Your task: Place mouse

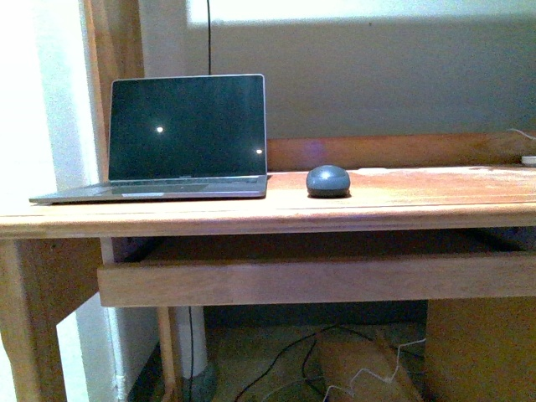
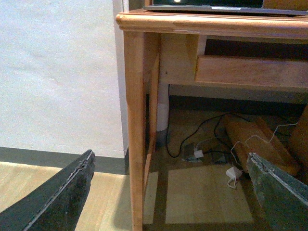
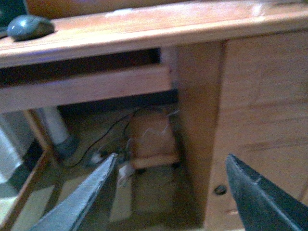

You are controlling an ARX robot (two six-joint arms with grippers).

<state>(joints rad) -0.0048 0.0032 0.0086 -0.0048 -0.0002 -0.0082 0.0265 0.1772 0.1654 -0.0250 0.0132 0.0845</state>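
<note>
The dark grey domed mouse (image 1: 327, 180) sits on the wooden desk top (image 1: 402, 201), just right of the open laptop (image 1: 180, 138). It also shows in the right wrist view (image 3: 29, 26) on the desk edge. Neither arm shows in the front view. My left gripper (image 2: 171, 166) is open and empty, low below the desk near its left leg (image 2: 134, 130). My right gripper (image 3: 171, 161) is open and empty, below the desk top in front of the cabinet side (image 3: 260, 125).
A pull-out wooden shelf (image 1: 318, 280) hangs under the desk top. Cables and white adapters (image 2: 233, 173) lie on the floor beside a wooden box (image 2: 257, 142). A white wall (image 2: 57, 72) is left of the desk. A cabinet door knob (image 3: 220, 189) is near my right gripper.
</note>
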